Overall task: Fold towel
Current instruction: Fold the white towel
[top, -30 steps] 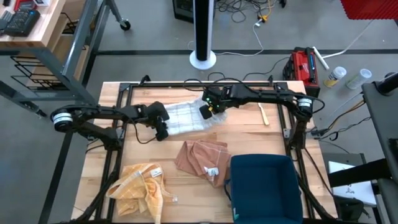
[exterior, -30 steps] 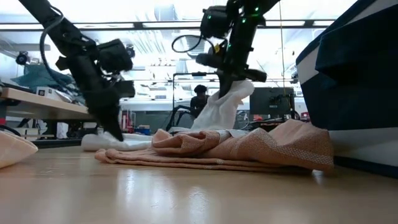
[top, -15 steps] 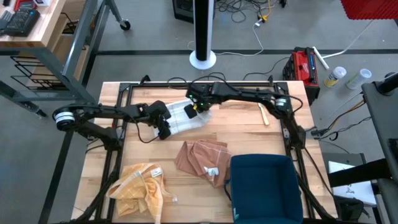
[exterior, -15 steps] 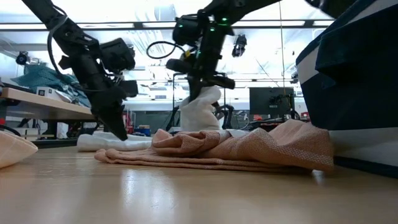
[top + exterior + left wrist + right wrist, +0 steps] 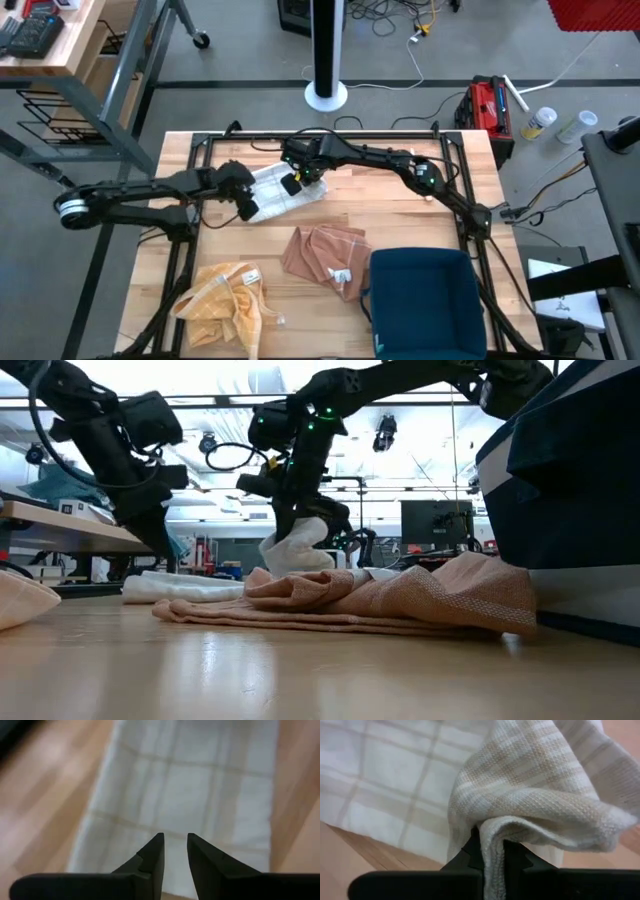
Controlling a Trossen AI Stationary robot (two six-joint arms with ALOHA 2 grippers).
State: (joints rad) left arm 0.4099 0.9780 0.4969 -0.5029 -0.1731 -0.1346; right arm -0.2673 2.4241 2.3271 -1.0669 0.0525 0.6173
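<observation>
From left to right, our left gripper (image 5: 247, 207) hangs over the near-left end of the white checked towel (image 5: 283, 190), its jaws a little apart and holding nothing. The towel lies toward the far side of the table (image 5: 440, 225), flat and faintly gridded at that end. Our right gripper (image 5: 293, 180) pinches its other edge, lifted into a thick fold.

The white towel (image 5: 530, 795) is soft woven cloth with a bumpy weave and pale tan checks. The counter (image 5: 450, 225) under it is smooth, light wood with a soft shine. Near the white towel, the pink towel (image 5: 325, 255) and yellow towel (image 5: 225, 300) are crumpled, matt cloth.
</observation>
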